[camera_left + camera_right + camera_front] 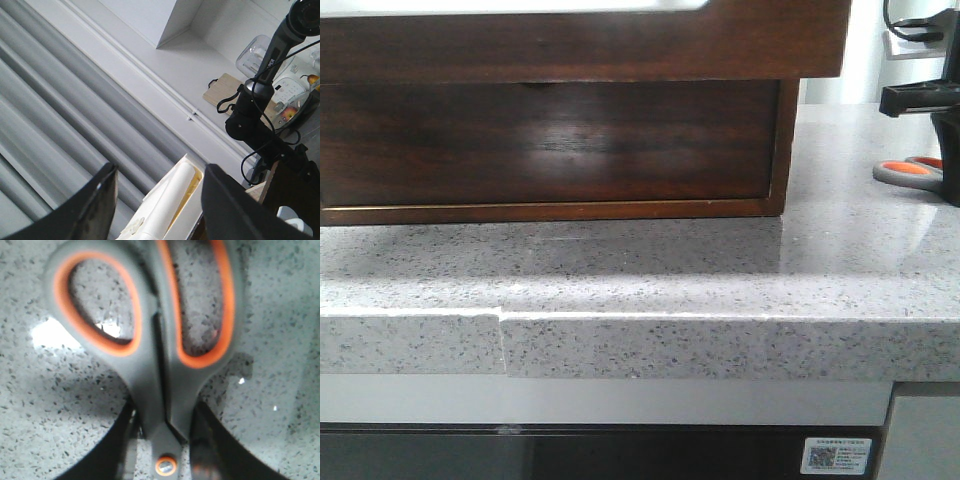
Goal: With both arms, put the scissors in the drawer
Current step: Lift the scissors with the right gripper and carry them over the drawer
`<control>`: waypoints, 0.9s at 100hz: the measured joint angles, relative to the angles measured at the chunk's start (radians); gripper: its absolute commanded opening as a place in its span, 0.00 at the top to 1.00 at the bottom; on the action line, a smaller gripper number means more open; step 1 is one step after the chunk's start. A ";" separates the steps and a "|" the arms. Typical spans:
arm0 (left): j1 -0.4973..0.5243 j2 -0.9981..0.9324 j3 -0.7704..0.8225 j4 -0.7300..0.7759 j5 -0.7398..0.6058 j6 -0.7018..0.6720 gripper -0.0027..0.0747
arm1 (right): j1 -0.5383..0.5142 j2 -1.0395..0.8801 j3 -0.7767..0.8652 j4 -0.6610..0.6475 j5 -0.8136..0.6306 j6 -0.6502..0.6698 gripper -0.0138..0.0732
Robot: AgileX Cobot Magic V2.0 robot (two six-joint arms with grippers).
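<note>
Starting from the drawer [550,140], shut in the wooden box [580,45] on the speckled counter [620,270], the left gripper [157,200] hangs open and empty, aimed at a white room. Right of the drawer, well apart, the scissors [912,170] lie flat; the right gripper [165,440] straddles them by the pivot, its grip unclear. Lifting likely comes next, and the drawer needs opening.

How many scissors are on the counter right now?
1: the scissors lie at the counter's far right, between the right gripper's fingers. Others could be out of frame.
</note>
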 measured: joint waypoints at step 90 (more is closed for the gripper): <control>0.000 0.000 0.000 0.000 0.001 -0.001 0.50 | 0.382 -0.621 0.000 0.391 -0.354 -0.767 0.92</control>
